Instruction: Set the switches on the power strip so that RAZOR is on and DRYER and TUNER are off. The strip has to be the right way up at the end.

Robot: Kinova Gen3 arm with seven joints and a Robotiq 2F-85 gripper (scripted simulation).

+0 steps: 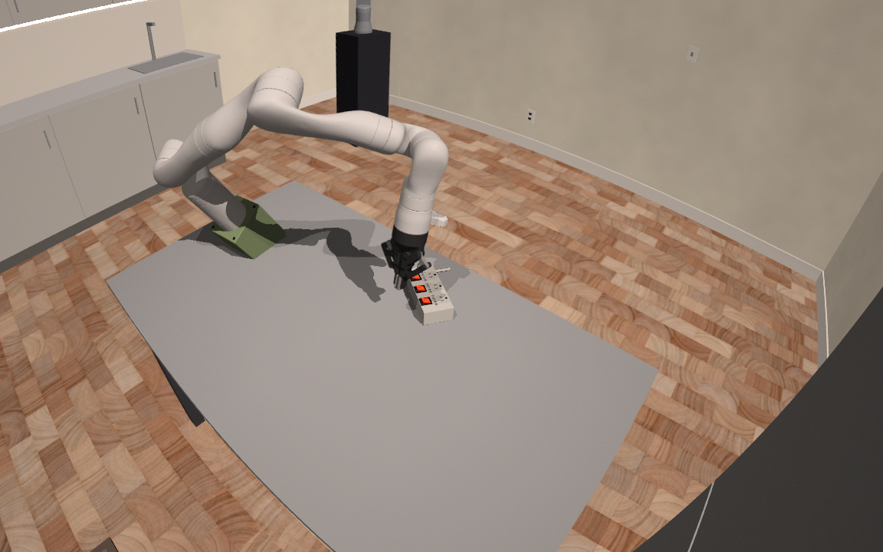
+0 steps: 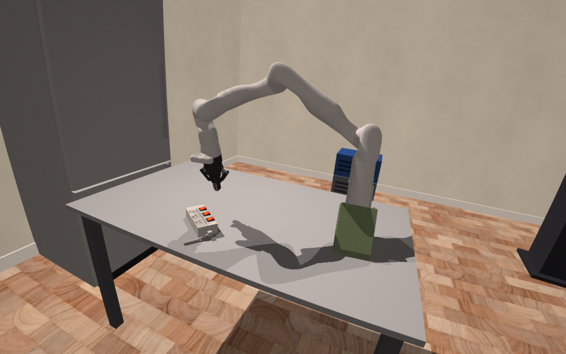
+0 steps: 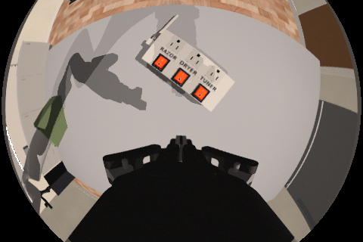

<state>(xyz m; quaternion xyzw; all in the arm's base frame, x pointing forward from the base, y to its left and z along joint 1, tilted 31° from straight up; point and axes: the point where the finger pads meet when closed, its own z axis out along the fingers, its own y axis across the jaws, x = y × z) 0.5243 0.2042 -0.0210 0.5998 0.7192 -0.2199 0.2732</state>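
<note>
The white power strip [image 1: 438, 315] [image 2: 206, 227] [image 3: 223, 90] lies on the table with its switches and sockets facing up. In the wrist view its orange switches are RAZOR [image 3: 161, 62], DRYER [image 3: 181, 77] and TUNER [image 3: 200, 92], each beside its printed label. I cannot tell for certain which way each rocker is tilted. My gripper [image 1: 398, 284] [image 2: 216, 188] [image 3: 181, 141] is shut with nothing between its fingers. It hangs above the table, pointing down, higher than the strip and off its switch side. In the top view it partly hides the strip's cord end.
A short cord with a plug [image 2: 194, 240] [image 3: 168, 24] sticks out from the RAZOR end of the strip, towards the near table edge in the exterior view. The grey table [image 1: 375, 425] [image 2: 276, 197] bears the arm's green base [image 1: 263, 240] [image 2: 355, 233]. A dark fridge [image 2: 109, 88] stands beside the table.
</note>
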